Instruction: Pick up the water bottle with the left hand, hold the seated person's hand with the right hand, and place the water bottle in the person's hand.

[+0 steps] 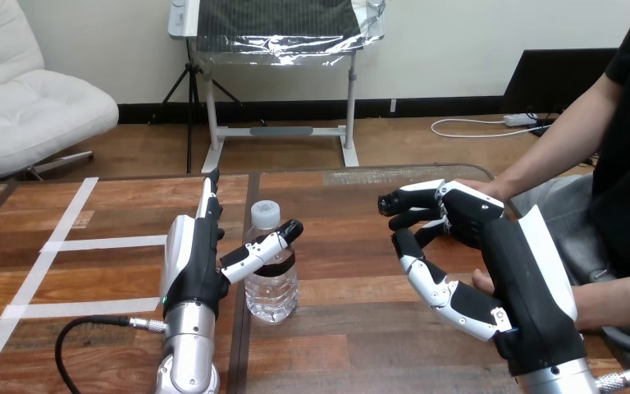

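Now the clear water bottle (pixel 271 287) stands upright on the wooden table (pixel 344 345), at three o'clock from the left hand (pixel 201 258). That hand is released, its fingers straight and its thumb reaching across the bottle's front. Farther toward three o'clock, the right hand (pixel 500 246) covers the person's hand (pixel 482 283); I cannot tell whether it grasps it.

1. The water bottle (pixel 271 291) stood upright on the tabletop (pixel 353 328): clear plastic, white cap, dark band round its middle.
2. The person's hand (pixel 489 188) lay well right of the water bottle, largely hidden behind the right hand (pixel 467 215).
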Robot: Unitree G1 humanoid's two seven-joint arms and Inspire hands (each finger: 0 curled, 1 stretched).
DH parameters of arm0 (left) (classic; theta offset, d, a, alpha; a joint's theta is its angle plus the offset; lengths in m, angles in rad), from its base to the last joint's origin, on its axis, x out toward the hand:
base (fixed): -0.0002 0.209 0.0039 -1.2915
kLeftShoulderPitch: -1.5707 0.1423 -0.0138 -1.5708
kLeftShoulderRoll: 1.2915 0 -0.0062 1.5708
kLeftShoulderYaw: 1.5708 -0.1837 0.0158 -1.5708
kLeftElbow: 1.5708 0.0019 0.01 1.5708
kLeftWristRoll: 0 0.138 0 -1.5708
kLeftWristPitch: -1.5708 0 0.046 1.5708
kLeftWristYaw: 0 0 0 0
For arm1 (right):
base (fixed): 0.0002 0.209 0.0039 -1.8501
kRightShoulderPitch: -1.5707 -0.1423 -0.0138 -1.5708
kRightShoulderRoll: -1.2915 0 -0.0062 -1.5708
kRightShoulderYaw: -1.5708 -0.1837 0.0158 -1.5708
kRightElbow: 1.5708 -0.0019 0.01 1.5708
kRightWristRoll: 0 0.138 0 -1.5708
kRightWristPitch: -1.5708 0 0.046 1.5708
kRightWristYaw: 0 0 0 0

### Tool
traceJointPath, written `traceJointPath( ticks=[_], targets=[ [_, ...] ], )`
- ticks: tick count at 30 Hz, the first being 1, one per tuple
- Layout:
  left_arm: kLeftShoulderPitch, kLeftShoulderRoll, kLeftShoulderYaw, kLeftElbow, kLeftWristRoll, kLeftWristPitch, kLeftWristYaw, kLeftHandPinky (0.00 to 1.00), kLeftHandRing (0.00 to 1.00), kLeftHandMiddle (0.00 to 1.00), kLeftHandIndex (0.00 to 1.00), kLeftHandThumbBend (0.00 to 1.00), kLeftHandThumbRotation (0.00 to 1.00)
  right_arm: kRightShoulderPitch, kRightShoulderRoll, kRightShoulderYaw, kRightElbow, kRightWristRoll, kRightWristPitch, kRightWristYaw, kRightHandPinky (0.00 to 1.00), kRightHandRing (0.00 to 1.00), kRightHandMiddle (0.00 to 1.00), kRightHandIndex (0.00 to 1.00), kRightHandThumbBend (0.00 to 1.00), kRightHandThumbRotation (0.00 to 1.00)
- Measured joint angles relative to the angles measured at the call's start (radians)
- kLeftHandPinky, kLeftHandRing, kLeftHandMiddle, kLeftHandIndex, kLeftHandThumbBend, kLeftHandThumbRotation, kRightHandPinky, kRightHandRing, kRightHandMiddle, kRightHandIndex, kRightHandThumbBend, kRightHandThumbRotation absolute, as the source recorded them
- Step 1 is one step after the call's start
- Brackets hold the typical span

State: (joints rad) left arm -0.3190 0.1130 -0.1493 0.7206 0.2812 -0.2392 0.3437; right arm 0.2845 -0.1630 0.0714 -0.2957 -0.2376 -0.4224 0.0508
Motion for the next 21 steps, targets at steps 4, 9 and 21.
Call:
traceJointPath(
  ticks=[4, 9, 21],
  targets=[
    [-0.006, 0.0, 0.001, 0.017, 0.002, 0.003, -0.01, 0.85, 0.94, 0.99, 1.0, 1.0, 0.58, 0.0, 0.0, 0.0, 0.0, 0.0, 0.0, 0.0, 0.48, 0.61, 0.65, 0.61, 0.31, 0.0],
    [-0.014, 0.0, 0.003, 0.031, 0.001, 0.017, -0.039, 0.86, 0.95, 0.99, 1.0, 1.0, 0.58, 0.0, -0.001, 0.0, 0.0, 0.0, 0.0, 0.0, 0.48, 0.61, 0.65, 0.61, 0.31, 0.0],
    [-0.022, 0.001, 0.001, 0.032, 0.005, 0.074, -0.132, 0.86, 0.95, 0.99, 1.0, 1.0, 0.59, 0.0, -0.001, -0.001, 0.0, -0.001, 0.0, 0.001, 0.49, 0.61, 0.65, 0.6, 0.32, 0.0]
  ],
)
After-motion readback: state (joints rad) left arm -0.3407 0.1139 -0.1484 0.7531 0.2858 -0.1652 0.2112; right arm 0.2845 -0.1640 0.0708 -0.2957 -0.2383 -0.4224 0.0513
